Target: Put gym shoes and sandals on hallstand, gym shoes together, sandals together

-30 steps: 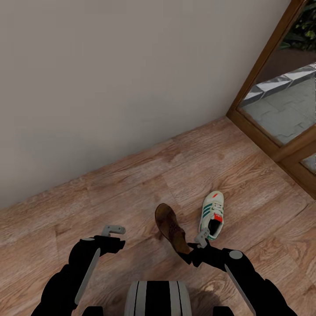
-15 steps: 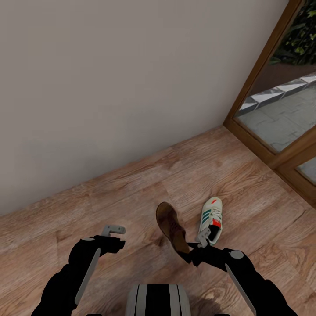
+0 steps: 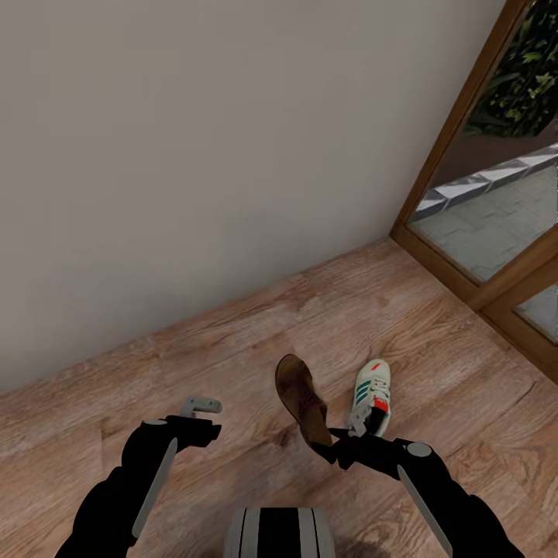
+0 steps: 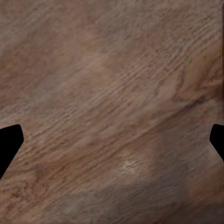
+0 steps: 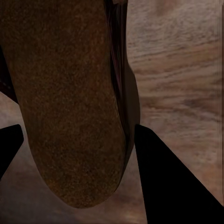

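A dark brown sandal [image 3: 299,397] is off the corridor floor [image 3: 232,349], tipped on its side. My right gripper [image 3: 339,443] is shut on its heel end. In the right wrist view its grainy brown sole [image 5: 70,93] sits between the black fingers [image 5: 163,177]. One white gym shoe [image 3: 372,391] with green stripes and a red tongue lies on the planks just right of the sandal, toe pointing away from me. My left gripper [image 3: 200,418] hangs open and empty over bare planks [image 4: 112,70], to the left of the sandal. The hallstand is out of view.
A plain beige wall [image 3: 194,155] runs across ahead, meeting the floor close behind the shoes. A wood-framed glass door [image 3: 465,256] stands at the right, with grey paving [image 3: 496,225] outside it. Open planks stretch to the left.
The sandal has tipped further onto its side and risen slightly in the right gripper. The whole view has shifted a little, so the camera moved. The gym shoe stays on the floor.
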Controlling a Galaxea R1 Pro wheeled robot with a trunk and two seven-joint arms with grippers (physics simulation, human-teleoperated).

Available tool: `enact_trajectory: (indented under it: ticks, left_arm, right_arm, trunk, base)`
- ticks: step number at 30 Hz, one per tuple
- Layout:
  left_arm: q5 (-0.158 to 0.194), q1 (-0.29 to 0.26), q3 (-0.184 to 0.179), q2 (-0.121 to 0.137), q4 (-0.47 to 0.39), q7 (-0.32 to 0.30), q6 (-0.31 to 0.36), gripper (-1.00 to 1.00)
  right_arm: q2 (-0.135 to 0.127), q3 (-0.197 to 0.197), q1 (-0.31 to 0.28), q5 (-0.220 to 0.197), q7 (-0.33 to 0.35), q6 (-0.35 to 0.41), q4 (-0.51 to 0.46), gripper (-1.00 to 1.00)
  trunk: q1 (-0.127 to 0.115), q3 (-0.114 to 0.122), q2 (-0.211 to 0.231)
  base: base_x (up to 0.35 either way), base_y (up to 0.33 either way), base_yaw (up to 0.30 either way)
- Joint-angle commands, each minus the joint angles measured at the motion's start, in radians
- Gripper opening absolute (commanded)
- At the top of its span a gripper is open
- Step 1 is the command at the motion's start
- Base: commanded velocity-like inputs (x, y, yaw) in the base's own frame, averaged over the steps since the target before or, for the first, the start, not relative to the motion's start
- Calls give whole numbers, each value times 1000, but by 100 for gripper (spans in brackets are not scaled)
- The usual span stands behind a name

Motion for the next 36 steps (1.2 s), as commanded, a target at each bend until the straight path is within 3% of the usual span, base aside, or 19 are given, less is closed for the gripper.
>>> enact_trajectory:
  ticks: [1, 36]
  left_arm:
    - [-1, 0, 0, 0, 0, 0, 0, 100]
    - [0, 0, 0, 0, 7, 0, 0, 100]
  right_arm:
    - [0, 0, 0, -2, 0, 2, 0, -100]
    - [1, 0, 0, -3, -3, 2, -7, -100]
  trunk:
    - [0, 4, 0]
    - [-16, 139, 8]
  base:
    - [0, 0, 0]
    - [0, 0, 0]
